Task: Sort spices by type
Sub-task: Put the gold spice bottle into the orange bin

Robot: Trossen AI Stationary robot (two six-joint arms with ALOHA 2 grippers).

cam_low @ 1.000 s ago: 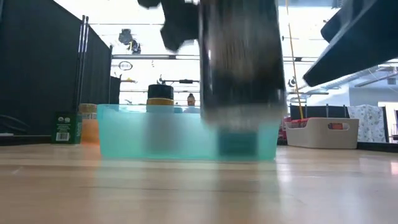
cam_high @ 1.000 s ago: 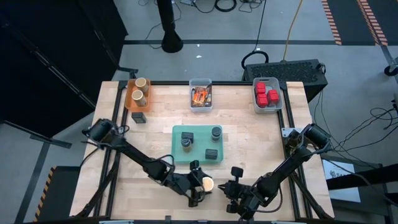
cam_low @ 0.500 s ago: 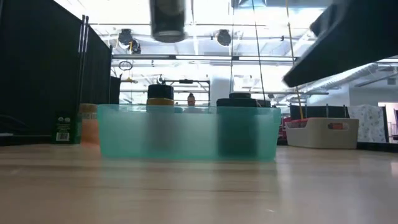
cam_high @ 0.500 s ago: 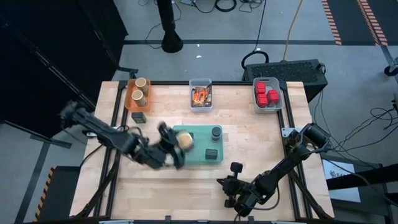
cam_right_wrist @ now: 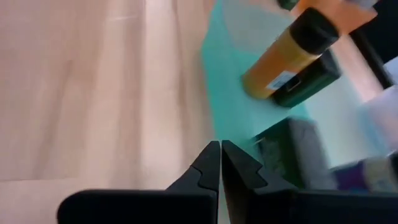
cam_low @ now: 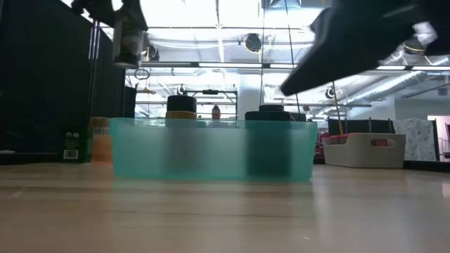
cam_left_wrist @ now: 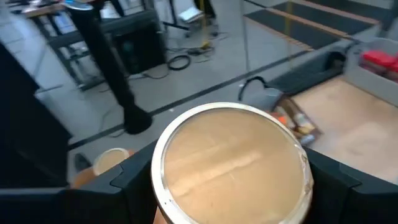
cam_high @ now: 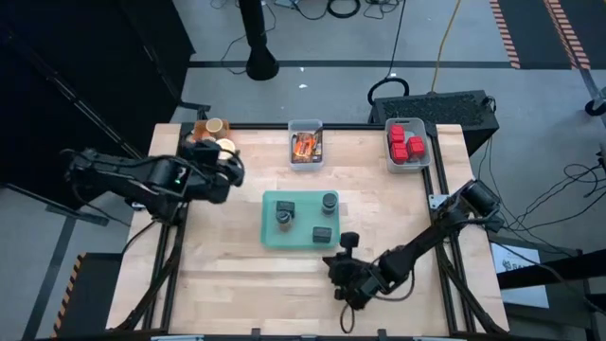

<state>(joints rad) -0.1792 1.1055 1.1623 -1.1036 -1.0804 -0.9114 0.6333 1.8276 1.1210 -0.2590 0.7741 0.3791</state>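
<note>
Tan lid fills my left wrist view: the left gripper (cam_left_wrist: 230,186) has its fingers (cam_left_wrist: 339,180) clamped on either side of a tan jar (cam_left_wrist: 231,163). From above, that left gripper (cam_high: 216,163) shows at the upper left of the frame, holding the jar (cam_high: 225,147) just beside the orange bin (cam_high: 199,130), where another tan jar (cam_high: 216,125) stands. A dark block (cam_high: 209,176) lies on the table close below the bin, partly under the arm.

My right gripper (cam_right_wrist: 220,155) has its fingers pressed together with nothing between them. In the high view it (cam_high: 343,244) sits right of centre in the lower half, near the lower right corner of the teal tray (cam_high: 270,232). The tray holds two dark jars (cam_high: 284,216) (cam_high: 329,201) and two dark blocks (cam_high: 323,233).

Along the top edge of the table, the clear bin (cam_high: 305,126) at centre holds orange-red packets (cam_high: 304,145), and the bin (cam_high: 424,152) at upper right holds red cubes (cam_high: 407,142).
</note>
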